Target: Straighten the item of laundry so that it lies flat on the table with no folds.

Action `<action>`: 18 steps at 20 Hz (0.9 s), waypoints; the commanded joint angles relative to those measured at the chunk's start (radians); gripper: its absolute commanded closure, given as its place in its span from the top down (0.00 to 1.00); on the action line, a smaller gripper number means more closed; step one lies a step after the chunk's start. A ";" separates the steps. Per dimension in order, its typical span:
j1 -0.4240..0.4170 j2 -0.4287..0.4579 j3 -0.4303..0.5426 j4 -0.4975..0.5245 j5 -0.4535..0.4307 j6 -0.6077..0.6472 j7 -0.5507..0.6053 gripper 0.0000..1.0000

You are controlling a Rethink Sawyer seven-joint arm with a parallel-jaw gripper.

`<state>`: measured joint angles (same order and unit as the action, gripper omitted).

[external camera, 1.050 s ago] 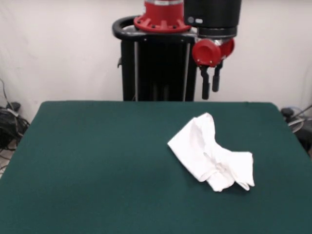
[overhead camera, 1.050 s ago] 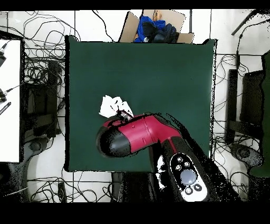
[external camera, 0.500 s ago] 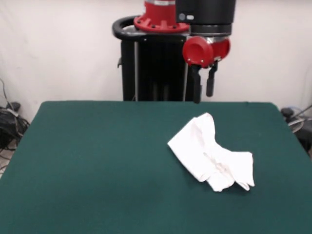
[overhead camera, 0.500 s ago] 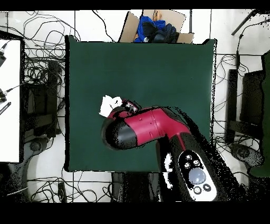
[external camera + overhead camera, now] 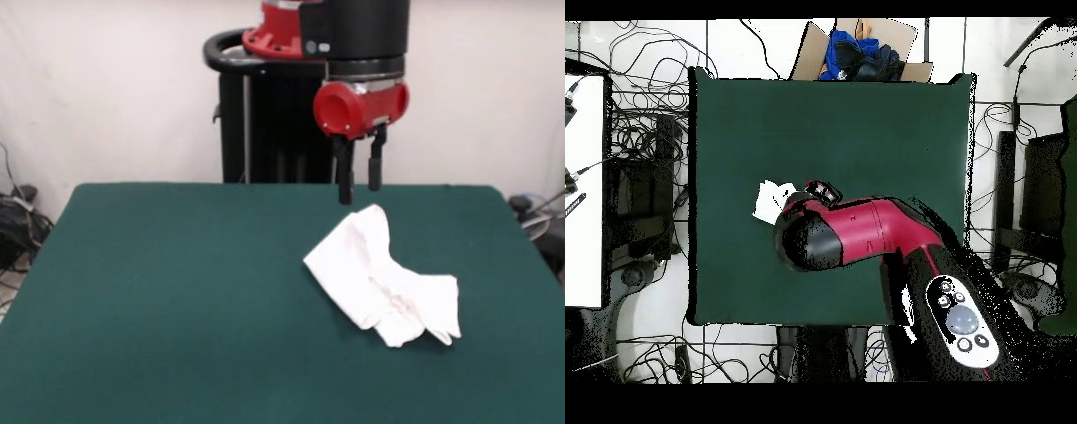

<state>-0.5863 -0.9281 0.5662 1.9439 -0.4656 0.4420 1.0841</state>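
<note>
The item of laundry (image 5: 381, 284) lies crumpled and folded on the right half of the dark green table (image 5: 177, 291), its plain white side up with no print showing. Its far tip points up toward the back edge. My gripper (image 5: 358, 189) hangs open just above and behind that far tip, not touching the cloth, with nothing between its two black fingers. From overhead the red arm (image 5: 855, 232) covers most of the laundry (image 5: 770, 199); only its left part shows on the table (image 5: 865, 130).
A cardboard box with blue cloth (image 5: 858, 55) sits beyond the table's far edge in the overhead view. Cables cover the floor around the table, and a white desk (image 5: 583, 190) stands at the left.
The arm has swung left in the front view and come nearer the camera, bringing the gripper from the right of the laundry's far tip to just above it. The laundry has not moved.
</note>
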 commanded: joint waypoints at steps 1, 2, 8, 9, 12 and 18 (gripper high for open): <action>-0.013 0.122 0.156 -0.057 0.045 -0.037 0.020 1.00; -0.011 0.132 0.156 -0.066 0.048 -0.021 0.020 1.00; -0.039 0.236 0.254 -0.094 0.018 0.042 -0.086 1.00; -0.036 0.242 0.255 -0.100 0.010 0.047 -0.086 1.00; -0.027 0.252 0.257 -0.108 -0.004 0.078 -0.085 1.00; -0.011 0.260 0.224 -0.137 -0.052 0.075 -0.070 1.00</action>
<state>-0.6161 -0.7023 0.7441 1.8685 -0.4752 0.4349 1.0841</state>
